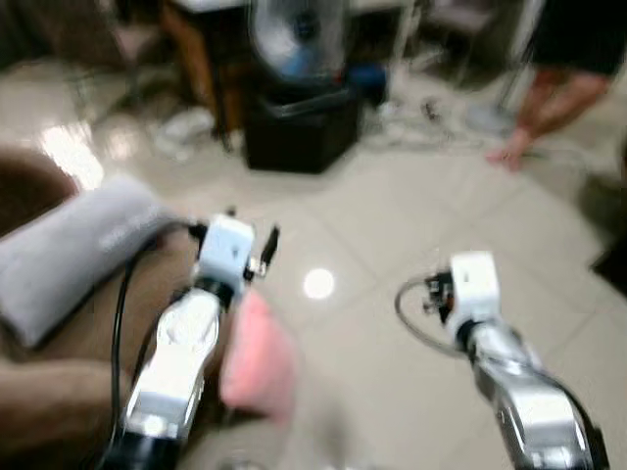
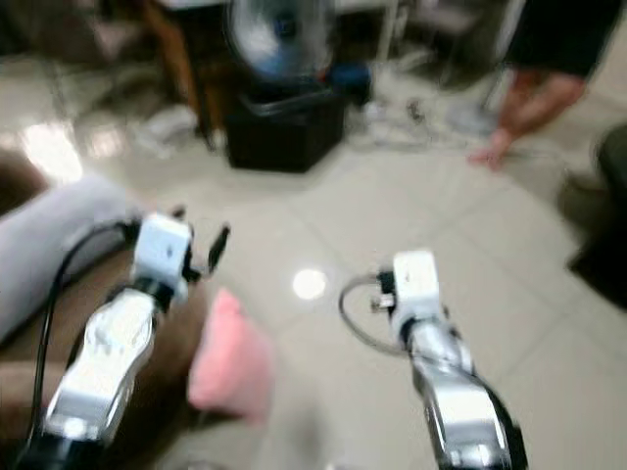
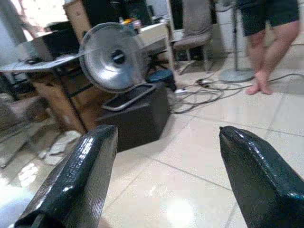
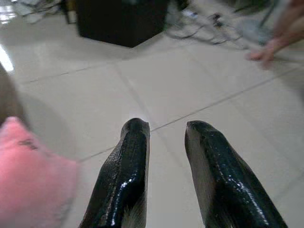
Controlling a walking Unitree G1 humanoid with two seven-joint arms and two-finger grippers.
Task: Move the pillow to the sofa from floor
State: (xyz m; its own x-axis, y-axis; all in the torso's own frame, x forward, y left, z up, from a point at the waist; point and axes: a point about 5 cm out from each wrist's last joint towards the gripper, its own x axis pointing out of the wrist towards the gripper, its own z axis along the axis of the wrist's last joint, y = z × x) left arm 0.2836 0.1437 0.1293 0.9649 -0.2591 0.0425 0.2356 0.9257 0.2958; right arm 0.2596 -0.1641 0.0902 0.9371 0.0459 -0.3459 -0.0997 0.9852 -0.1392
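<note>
1 pink pillow (image 2: 230, 364) beside brown sofa (image 1: 59, 392); 1 grey bolster (image 1: 73, 250) on sofa. Left gripper (image 3: 166, 180) released; right gripper (image 4: 164, 166) slightly parted, both empty. No legible writing.

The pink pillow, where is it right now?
The pink pillow lies low on the robot's left in the eye views, against the brown sofa, just right of the left arm, with the grey cushion further left.
</note>
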